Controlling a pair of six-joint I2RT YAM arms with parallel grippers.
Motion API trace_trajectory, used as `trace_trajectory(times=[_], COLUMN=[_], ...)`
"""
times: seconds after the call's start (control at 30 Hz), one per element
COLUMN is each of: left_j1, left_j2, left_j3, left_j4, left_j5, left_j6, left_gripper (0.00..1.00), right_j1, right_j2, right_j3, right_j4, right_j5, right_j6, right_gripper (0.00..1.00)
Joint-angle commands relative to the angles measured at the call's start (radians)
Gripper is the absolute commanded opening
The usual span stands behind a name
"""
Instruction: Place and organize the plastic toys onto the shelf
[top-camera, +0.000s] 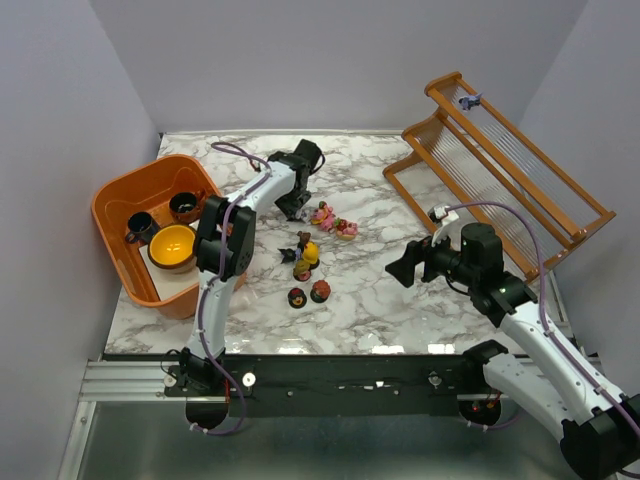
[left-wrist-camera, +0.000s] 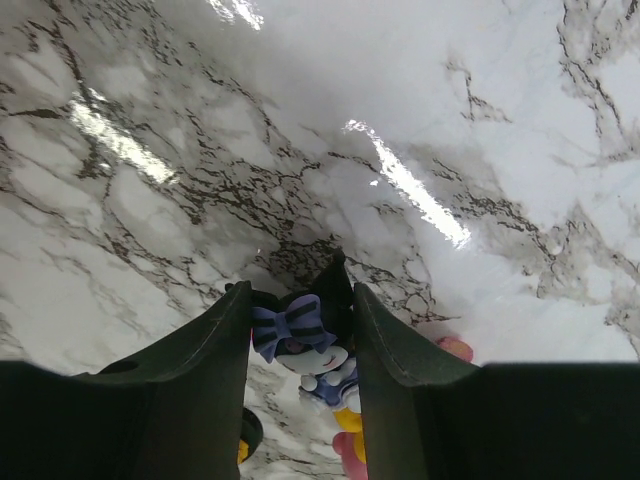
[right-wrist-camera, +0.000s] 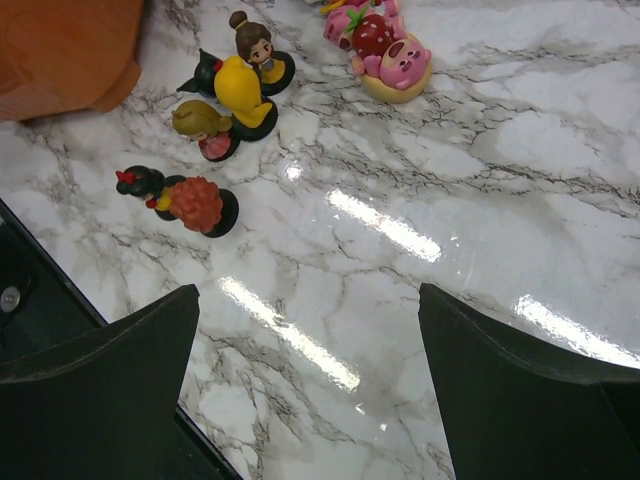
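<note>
The left gripper (top-camera: 296, 206) reaches out over the marble table (top-camera: 380, 300), just left of the pink toys (top-camera: 335, 222). In its wrist view its jaws are drawn in close on a figurine with a purple striped bow (left-wrist-camera: 296, 336), which sits squarely between the two fingers (left-wrist-camera: 200, 370) with its sides against their inner faces; whether it rests on the table or is lifted cannot be told. The right gripper (top-camera: 402, 270) hangs well above the table right of the toy cluster, jaws spread wide with only bare marble between them. Its camera shows the loose toys ahead and well apart from the fingers: a yellow figurine (right-wrist-camera: 240, 90) touching a brown-haired one with a bun (right-wrist-camera: 258, 45), a blonde one (right-wrist-camera: 202, 126) just beside them, a red-haired one (right-wrist-camera: 196, 200) next to a black one with a red bow (right-wrist-camera: 140, 182), and the pink pair lying farther back. The shelf (top-camera: 500, 165) stands slanted at the table's far right, with one small purple figurine (top-camera: 470, 101) on its top rail.
</note>
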Motion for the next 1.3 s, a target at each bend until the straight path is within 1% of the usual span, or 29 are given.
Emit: trace_trajectory(times=[0.0,0.1,0.17,0.2,0.23,0.33,0.37,0.4,0.43,0.47,0.5,0.53,0.57,0.6,0.67,0.7,0.73,0.8,0.83,0.9,1.07,1.2,1.27], left_j1=[-0.006,-0.017,-0.022,-0.025,-0.032,-0.051,-0.055,-0.061,-0.069,-0.084,-0.095,-0.107,-0.135,-0.15,-0.186,-0.215,-0.233,-0.268,-0.276,-0.29,-0.35,-0.399,-0.422], left_j2=[-0.119,-0.179,-0.229,-0.248,-0.281,-0.355,-0.375,-0.395,-0.438,-0.459,-0.481,-0.525,-0.547,-0.567,-0.633,-0.654,-0.697,-0.739,-0.777,-0.814,-0.904,-0.955,-0.972], left_j3=[-0.049,-0.107,-0.159,-0.179,-0.217,-0.3,-0.323,-0.346,-0.395,-0.421,-0.447,-0.498,-0.523,-0.55,-0.634,-0.664,-0.717,-0.771,-0.815,-0.855,-0.934,-0.978,-0.985], left_j4=[0.036,0.108,0.154,0.213,0.238,0.358,0.388,0.455,0.488,0.523,0.598,0.637,0.672,0.753,0.838,0.92,0.96,1.06,1.086,1.145,1.195,1.24,1.242], left_j5=[-0.106,-0.148,-0.172,-0.177,-0.183,-0.198,-0.205,-0.206,-0.208,-0.209,-0.206,-0.205,-0.205,-0.194,-0.191,-0.182,-0.168,-0.145,-0.107,-0.067,0.042,0.097,0.099], left_j6=[0.106,0.171,0.246,0.275,0.334,0.436,0.505,0.537,0.566,0.643,0.678,0.72,0.758,0.848,0.927,0.974,1.045,1.112,1.154,1.18,1.277,1.347,1.376], left_gripper=[0.28,0.28,0.28,0.28,0.28,0.28,0.28,0.28,0.28,0.28,0.28,0.28,0.28,0.28,0.28,0.28,0.28,0.28,0.28,0.28,0.28,0.28,0.28], right_j1=[0.005,0.006,0.006,0.006,0.006,0.006,0.006,0.005,0.005,0.005,0.005,0.006,0.005,0.006,0.006,0.005,0.006,0.006,0.006,0.005,0.003,0.003,0.003], right_j2=[0.004,0.005,0.005,0.006,0.006,0.012,0.013,0.021,0.025,0.03,0.036,0.05,0.058,0.064,0.09,0.097,0.107,0.125,0.133,0.15,0.183,0.196,0.2], right_j3=[0.02,0.032,0.042,0.051,0.055,0.078,0.088,0.095,0.112,0.12,0.129,0.149,0.158,0.17,0.204,0.213,0.224,0.259,0.273,0.311,0.376,0.411,0.436], right_j4=[-0.011,-0.024,-0.033,-0.036,-0.041,-0.054,-0.062,-0.065,-0.067,-0.071,-0.073,-0.074,-0.074,-0.073,-0.07,-0.07,-0.07,-0.07,-0.071,-0.088,-0.131,-0.142,-0.154], right_j5=[-0.026,-0.029,-0.032,-0.034,-0.034,-0.038,-0.04,-0.044,-0.051,-0.051,-0.057,-0.058,-0.064,-0.075,-0.09,-0.097,-0.1,-0.098,-0.091,-0.069,-0.054,-0.043,-0.035], right_j6=[0.0,0.004,0.007,0.01,0.013,0.023,0.026,0.036,0.042,0.05,0.068,0.075,0.082,0.098,0.113,0.13,0.136,0.148,0.15,0.156,0.171,0.208,0.223], right_gripper=[0.97,0.97,0.97,0.97,0.97,0.97,0.97,0.97,0.97,0.97,0.97,0.97,0.97,0.97,0.97,0.97,0.97,0.97,0.97,0.97,0.96,0.96,0.96])
